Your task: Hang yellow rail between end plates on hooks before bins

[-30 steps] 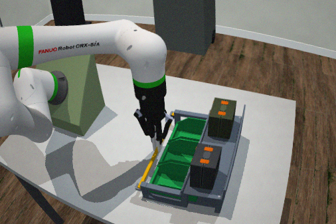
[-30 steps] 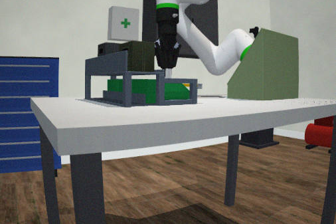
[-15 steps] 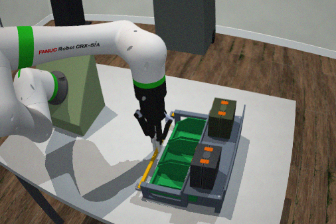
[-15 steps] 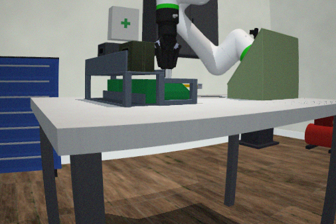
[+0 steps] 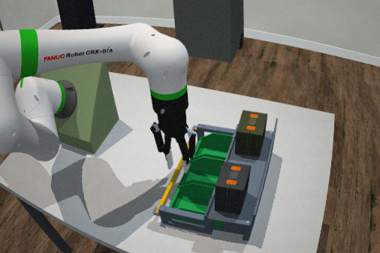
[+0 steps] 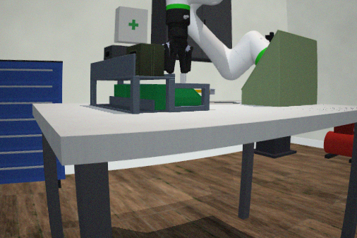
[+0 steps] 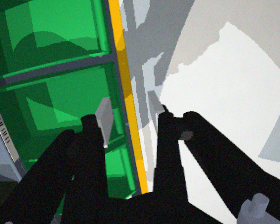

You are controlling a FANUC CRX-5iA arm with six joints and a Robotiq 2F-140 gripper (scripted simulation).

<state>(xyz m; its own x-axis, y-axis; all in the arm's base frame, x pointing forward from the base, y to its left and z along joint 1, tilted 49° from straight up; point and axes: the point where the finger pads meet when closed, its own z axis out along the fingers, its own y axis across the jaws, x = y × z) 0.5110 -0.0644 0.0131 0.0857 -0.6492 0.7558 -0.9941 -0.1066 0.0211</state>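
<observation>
The yellow rail (image 5: 170, 185) lies along the front edge of the grey rack, in front of the green bins (image 5: 199, 173). In the wrist view the rail (image 7: 121, 66) runs straight beside the bins. My gripper (image 5: 177, 163) stands over the rail's far half, with one finger on each side of it. In the wrist view the fingers stand apart with a gap to the rail on both sides, so the gripper is open. The hooks' end plates are too small to make out. From the side, my gripper (image 6: 179, 69) is just above the rack's front bar.
Two dark boxes (image 5: 251, 132) (image 5: 233, 188) stand on the rack behind the bins. The green robot pedestal (image 5: 88, 106) is at the table's left. A grey cabinet (image 5: 208, 16) stands on the floor behind.
</observation>
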